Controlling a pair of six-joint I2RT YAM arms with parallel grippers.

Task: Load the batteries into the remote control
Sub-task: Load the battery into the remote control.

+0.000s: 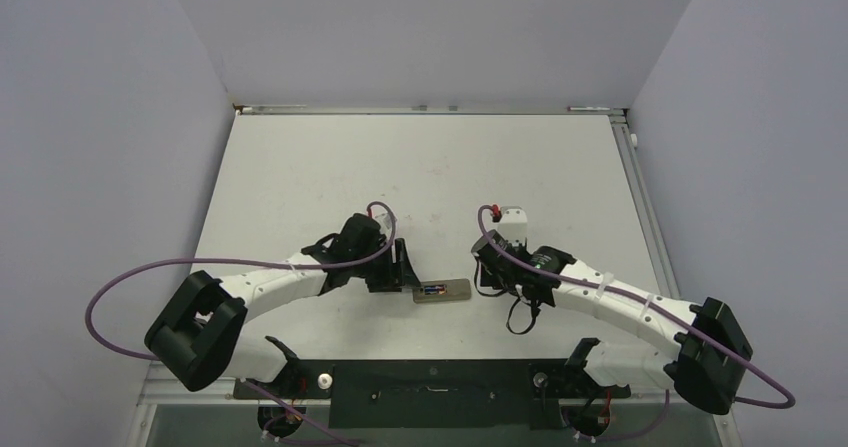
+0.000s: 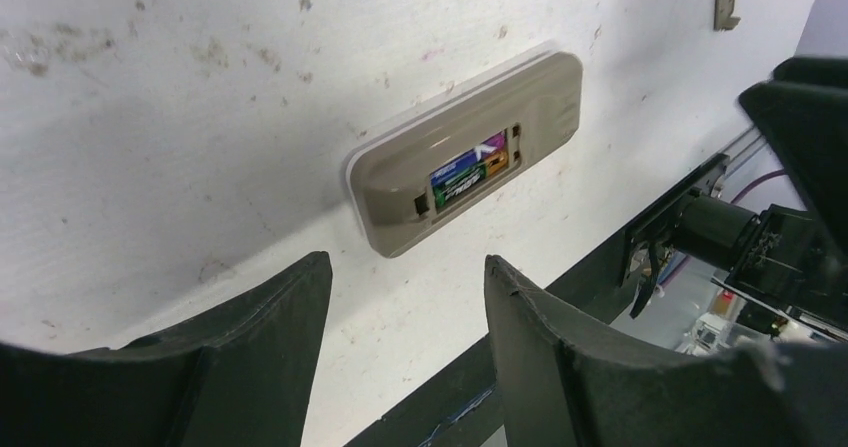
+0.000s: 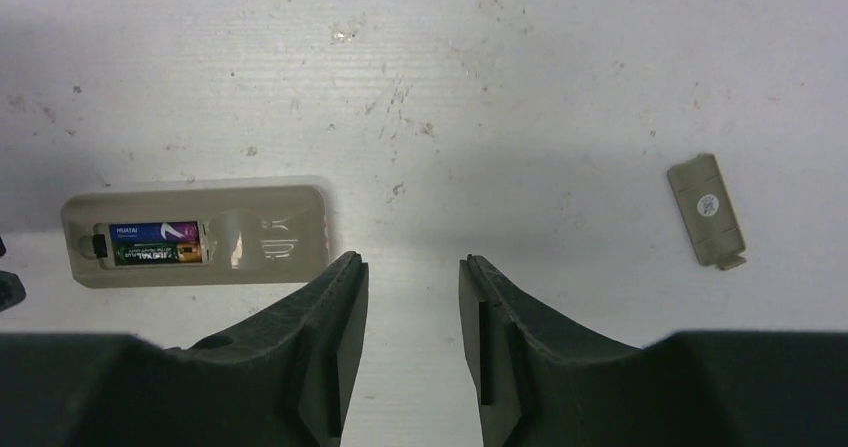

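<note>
Between grey walls (image 1: 420,27), remote (image 1: 442,291) on table (image 1: 420,167)

Overhead view looks down; both wrist views (close, low) share the remote control (image 2: 545,92)

Your worktop (image 3: 450,87) reads off-white, peppered with grey-brown specks and faint scuff streaks. On the remote control (image 2: 540,92) you'll see a flat beige-grey back with a thin white edge around it. The batteries (image 3: 155,242) come in two liveries: one purple-blue with white lettering and a white-and-orange flash, the other dark green with an orange-gold end. The cover piece (image 3: 706,210) matches the remote's beige-grey and carries a small round white sticker. Your left pincer (image 2: 408,297) and right pincer (image 3: 413,307) are both matte black. Arms (image 1: 280,285) are white with black joints, and the cables (image 1: 150,265) are dull purple.
</note>
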